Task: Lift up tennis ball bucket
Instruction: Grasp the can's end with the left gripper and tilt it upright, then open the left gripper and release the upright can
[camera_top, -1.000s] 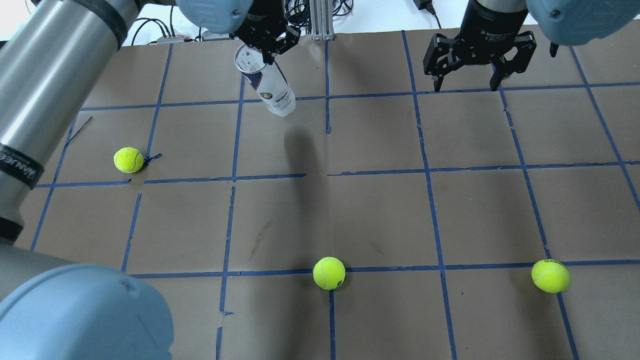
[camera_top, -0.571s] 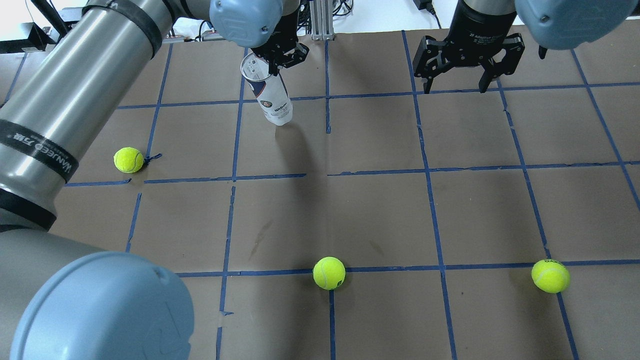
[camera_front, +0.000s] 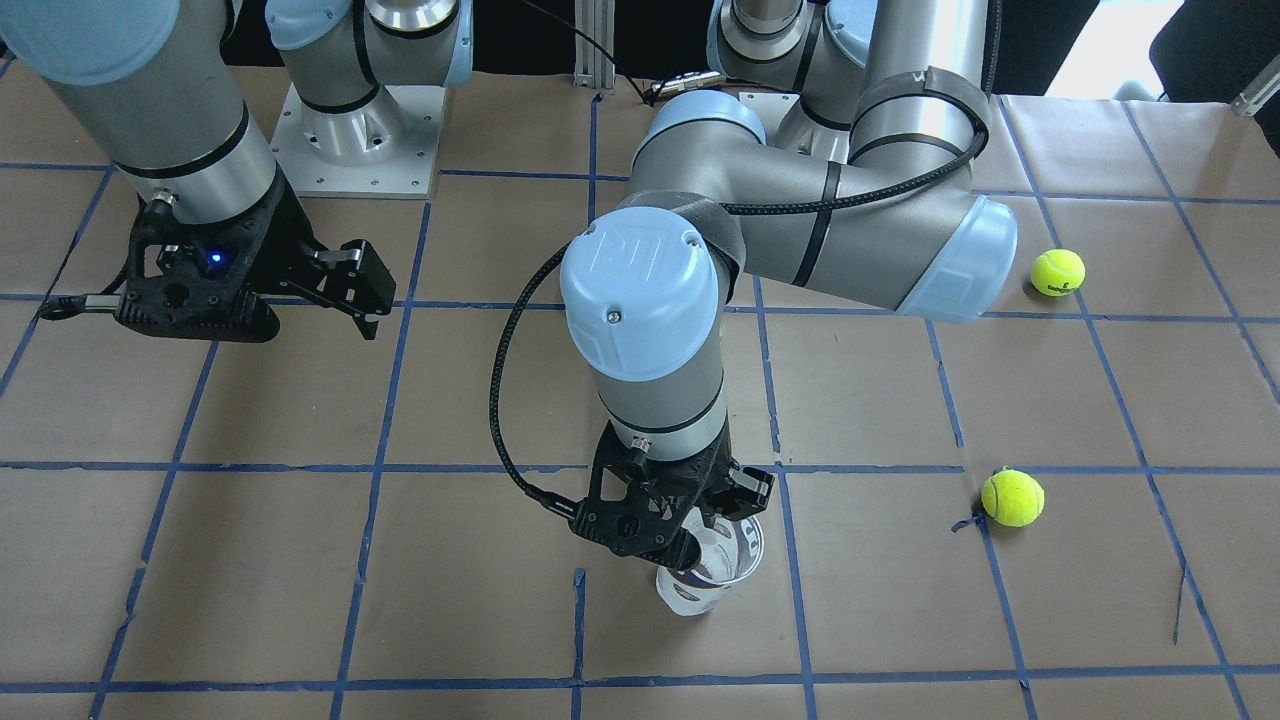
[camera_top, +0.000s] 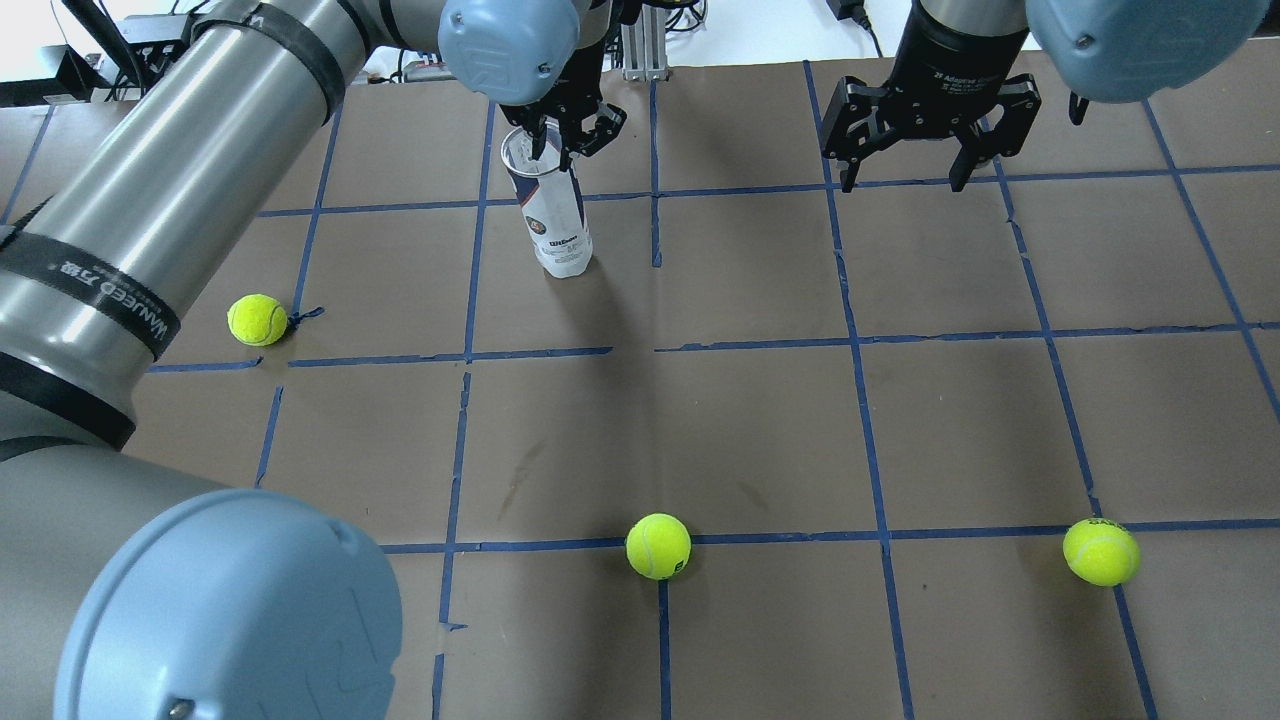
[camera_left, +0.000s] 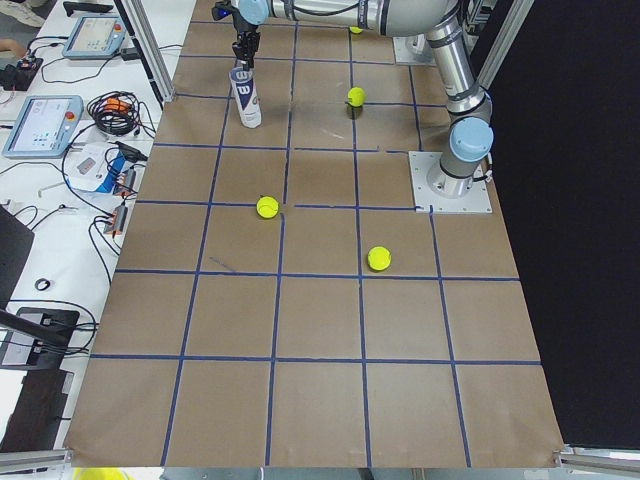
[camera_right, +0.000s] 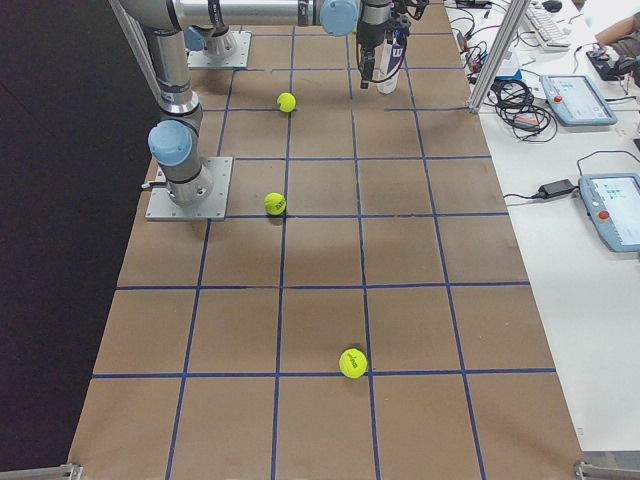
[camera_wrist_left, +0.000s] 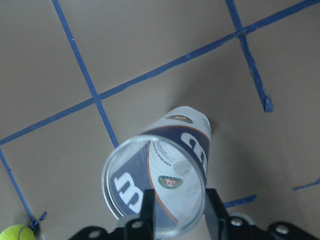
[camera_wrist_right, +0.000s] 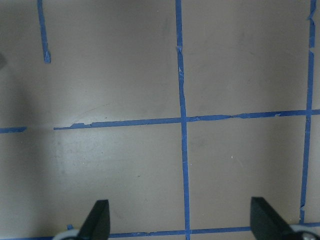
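Note:
The tennis ball bucket (camera_top: 553, 218) is a clear tube with a white and navy Wilson label, standing nearly upright at the far middle-left of the table, open end up. It also shows in the front view (camera_front: 718, 578) and the left wrist view (camera_wrist_left: 170, 165). My left gripper (camera_top: 562, 135) is opening at its top rim, one finger inside the tube and one outside (camera_wrist_left: 180, 215). I cannot tell whether its bottom touches the paper. My right gripper (camera_top: 903, 183) hangs open and empty over the far right, above bare paper (camera_wrist_right: 182, 222).
Four yellow-green tennis balls lie loose: one at the left (camera_top: 257, 319), one at the near left, one at the near middle (camera_top: 658, 546), one at the near right (camera_top: 1101, 551). The table (camera_top: 760, 420) is brown paper with a blue tape grid. Cables lie beyond the far edge.
My left gripper has swung the tube from a clear tilt to nearly upright, and its bottom end now sits lower in view. The right gripper has drifted slightly left and stays open.

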